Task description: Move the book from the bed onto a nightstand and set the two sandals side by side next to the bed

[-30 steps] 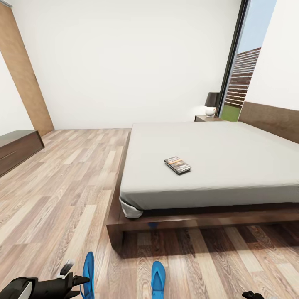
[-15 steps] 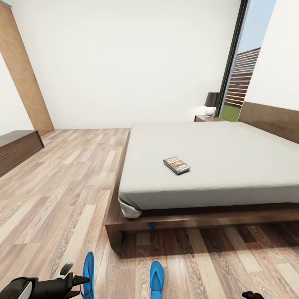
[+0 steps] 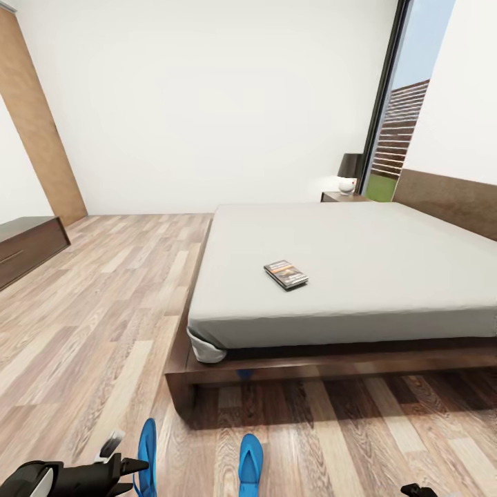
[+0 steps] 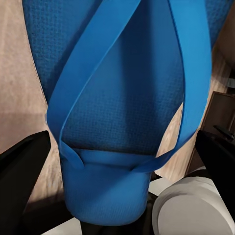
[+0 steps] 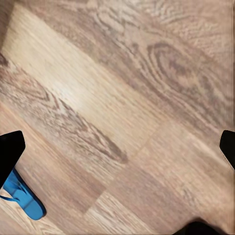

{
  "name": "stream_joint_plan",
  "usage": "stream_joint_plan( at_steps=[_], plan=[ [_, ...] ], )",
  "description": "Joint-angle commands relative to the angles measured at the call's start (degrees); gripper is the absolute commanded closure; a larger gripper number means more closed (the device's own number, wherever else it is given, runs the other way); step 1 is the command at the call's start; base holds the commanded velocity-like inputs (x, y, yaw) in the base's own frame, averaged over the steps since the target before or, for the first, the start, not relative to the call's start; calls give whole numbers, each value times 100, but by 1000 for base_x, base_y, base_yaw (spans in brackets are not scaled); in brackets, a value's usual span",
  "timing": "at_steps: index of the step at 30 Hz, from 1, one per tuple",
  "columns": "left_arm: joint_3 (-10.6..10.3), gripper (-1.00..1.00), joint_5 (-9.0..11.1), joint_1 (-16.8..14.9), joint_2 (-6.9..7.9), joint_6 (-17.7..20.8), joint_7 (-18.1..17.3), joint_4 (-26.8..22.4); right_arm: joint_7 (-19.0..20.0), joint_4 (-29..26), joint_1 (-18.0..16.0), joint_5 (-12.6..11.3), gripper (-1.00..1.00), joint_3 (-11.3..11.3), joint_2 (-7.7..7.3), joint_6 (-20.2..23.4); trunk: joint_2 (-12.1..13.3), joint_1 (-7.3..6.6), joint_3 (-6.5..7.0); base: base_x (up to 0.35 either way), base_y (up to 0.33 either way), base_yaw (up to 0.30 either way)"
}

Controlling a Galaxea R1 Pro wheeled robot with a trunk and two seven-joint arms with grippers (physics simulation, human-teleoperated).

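Head view puts the bed (image 3: 359, 276) as the landmark: the book (image 3: 286, 274) lies flat on its mattress, near the foot-end corner, well apart from the nightstand (image 3: 343, 197) beside the headboard. One sandal (image 3: 250, 464) rests on the floor just off the bed's foot. The other sandal (image 4: 122, 98) sits in the left gripper (image 3: 141, 466), heel end between the black fingers — closed on it, judging by the wrist picture. It looks light, thin and bendy, so a hold across the stiffer heel sole suits better than the straps. The right gripper (image 5: 117, 142) hangs over bare floor, fingers spread wide, holding nothing.
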Motion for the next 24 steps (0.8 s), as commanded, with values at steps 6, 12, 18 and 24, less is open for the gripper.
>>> stream_joint_plan(
  at_steps=[6, 12, 18, 24],
  plan=[
    [33, 100, 0, -3, 0, 28, -14, 0, 38, 20, -9, -42, -100, 49, 0, 11, -2, -1, -5, 0, -63, 0],
    [148, 100, -12, -3, -3, 34, 52, 0, 38, 20, -9, -47, -100, 55, 0, 11, -2, -1, -5, 0, -6, 0],
    [170, 100, 2, -3, -16, 32, 601, -1, 38, 20, -9, -56, -100, 45, 0, 5, -2, -1, -5, 0, 0, 0],
    [168, 100, 7, 8, -273, 36, 1076, -77, 38, 18, -9, -82, -100, 39, -8, 12, -2, -1, -5, 0, 0, 0]
  ],
)
